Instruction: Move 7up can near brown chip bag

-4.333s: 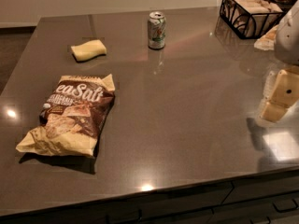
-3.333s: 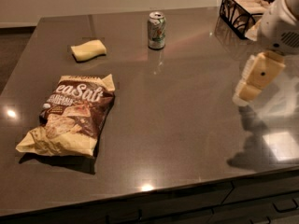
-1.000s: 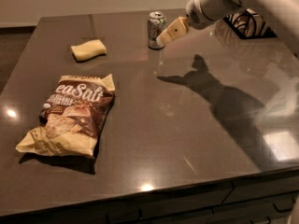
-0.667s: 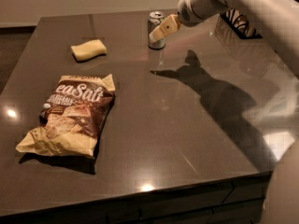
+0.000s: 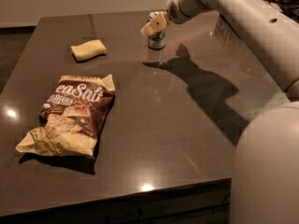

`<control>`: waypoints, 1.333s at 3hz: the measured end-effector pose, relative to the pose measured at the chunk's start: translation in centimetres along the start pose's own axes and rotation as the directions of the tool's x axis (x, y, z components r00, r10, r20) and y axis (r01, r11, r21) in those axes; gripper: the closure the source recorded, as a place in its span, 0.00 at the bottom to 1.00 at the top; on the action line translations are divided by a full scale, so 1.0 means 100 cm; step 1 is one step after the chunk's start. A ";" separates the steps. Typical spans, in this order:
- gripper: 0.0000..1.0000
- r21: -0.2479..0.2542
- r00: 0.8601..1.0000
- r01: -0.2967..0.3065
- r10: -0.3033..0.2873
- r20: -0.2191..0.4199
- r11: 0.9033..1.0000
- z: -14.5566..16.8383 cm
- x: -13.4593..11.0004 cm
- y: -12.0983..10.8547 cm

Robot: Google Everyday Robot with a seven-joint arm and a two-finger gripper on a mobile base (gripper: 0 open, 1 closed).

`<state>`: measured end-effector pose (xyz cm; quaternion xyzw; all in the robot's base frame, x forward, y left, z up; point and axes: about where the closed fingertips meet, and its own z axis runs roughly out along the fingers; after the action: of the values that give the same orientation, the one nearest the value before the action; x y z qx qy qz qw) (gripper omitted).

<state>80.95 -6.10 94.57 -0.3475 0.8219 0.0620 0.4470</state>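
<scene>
The small silver-and-green 7up can [image 5: 156, 41] stands upright at the far side of the dark grey table [image 5: 177, 125], well apart from the crinkled brown chip bag [image 5: 72, 115] lying at the near left. The pale gripper [image 5: 154, 24] sits at the can's top; it is open and has no hold yet. By my reckoning the whole carry is left.

Dim; shadow-casting claw [image 5: 154, 25] at 7up can [image 5: 157, 42]

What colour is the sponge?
The sponge is pale yellow, camera view; tool at the 7up can.
</scene>
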 end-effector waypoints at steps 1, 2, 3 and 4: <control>0.00 -0.029 1.000 -0.017 0.017 -0.001 0.999 0.021 -0.002 -0.001; 0.00 -0.059 0.999 -0.041 0.041 0.002 0.997 0.039 -0.004 0.000; 0.00 -0.078 0.999 -0.053 0.053 0.004 0.996 0.052 -0.009 -0.001; 0.18 -0.085 0.998 -0.057 0.057 0.000 0.995 0.058 -0.011 -0.004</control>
<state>85.55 -3.45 92.05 -0.3425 0.8276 0.1100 0.4309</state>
